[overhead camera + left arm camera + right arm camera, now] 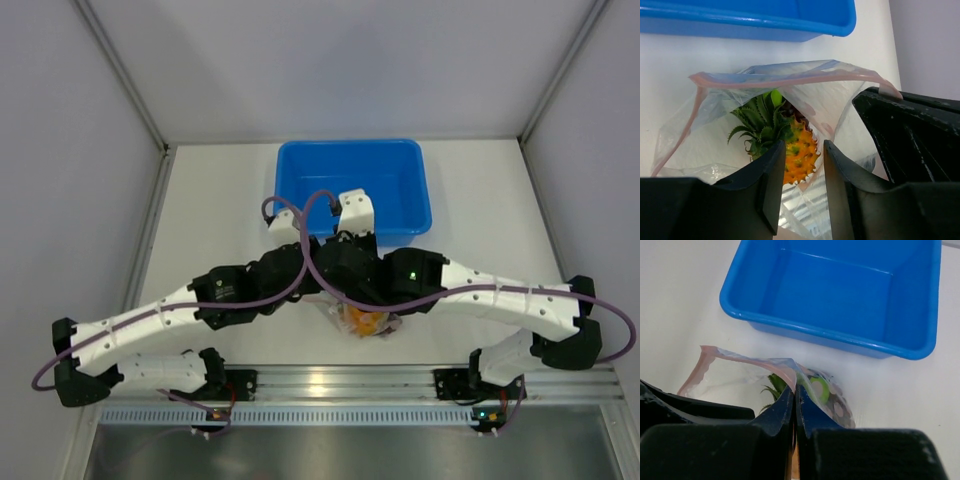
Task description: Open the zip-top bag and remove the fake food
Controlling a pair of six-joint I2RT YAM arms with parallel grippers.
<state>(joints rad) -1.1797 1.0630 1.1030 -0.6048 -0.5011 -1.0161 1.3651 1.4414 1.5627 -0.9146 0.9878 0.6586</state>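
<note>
The zip-top bag (790,80) lies on the white table just in front of the blue tub, its mouth held open and its pink strip arched up. Inside is fake food: an orange pineapple (801,155) with a green spiky crown, a green round fruit (819,386) and a dark grape bunch (838,407). My right gripper (795,388) is shut on the bag's upper zip edge. My left gripper (804,145) stands open at the bag's mouth, the pineapple and crinkled plastic showing between its fingers. In the top view both wrists cover most of the bag (366,322).
The blue tub (350,150) stands with nothing in it, just behind the bag at the table's far middle. Grey walls close in the table on the left, right and back. The arm bases sit on a metal rail (340,385) at the near edge.
</note>
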